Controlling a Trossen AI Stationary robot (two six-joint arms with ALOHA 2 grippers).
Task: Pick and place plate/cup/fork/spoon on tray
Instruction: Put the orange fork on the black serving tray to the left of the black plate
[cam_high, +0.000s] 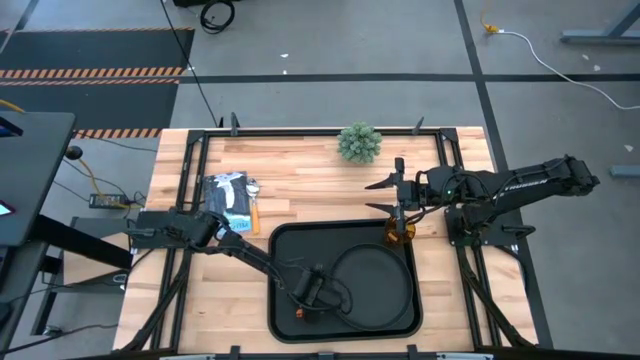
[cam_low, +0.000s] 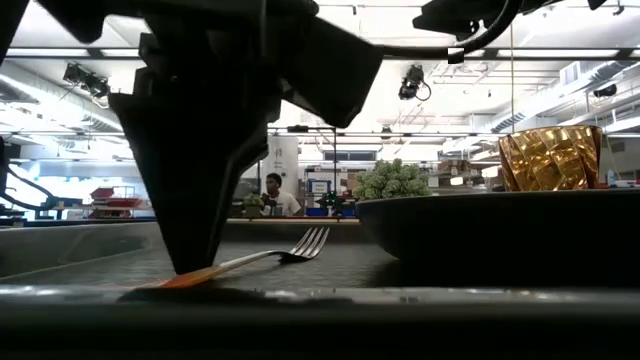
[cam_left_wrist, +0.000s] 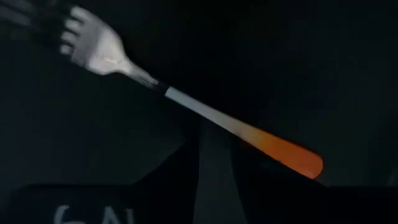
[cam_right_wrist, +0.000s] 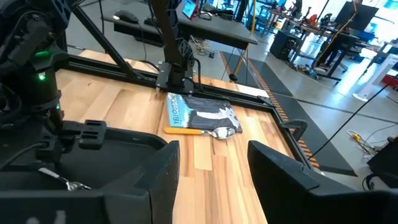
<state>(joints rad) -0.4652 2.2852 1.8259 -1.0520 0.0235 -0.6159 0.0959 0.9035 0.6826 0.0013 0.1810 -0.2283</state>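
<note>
So we're at the fork step right now. The left gripper (cam_high: 312, 293) is down inside the tray (cam_high: 285, 240), near its front-left part just beside the plate (cam_high: 375, 285), and the fork (cam_low: 262, 257) is lying on the tray floor right under it. In the low view the dark fingers (cam_low: 195, 215) come down onto the orange end of the handle, tines pointing away toward the plate. Whether the fingers are pinching the handle or have already let go, I honestly cannot tell (the wrist camera just shows the fork (cam_left_wrist: 186, 106) against black with the finger parts dark below it).

The plate is already in the tray, and the cup (cam_high: 399, 232) sits at the tray's back-right corner, seemingly on or just at the rim. The right gripper (cam_high: 392, 196) hovers above the bench near that cup, fingers spread wide with nothing between them.

The spoon (cam_right_wrist: 219, 132) is on the bench, resting beside a small booklet (cam_high: 230, 200) well apart from the tray. My guess at what's next: free the fork, lift straight up, then go for the spoon, which lies flat so it'll need a low pinch on the handle.
</note>
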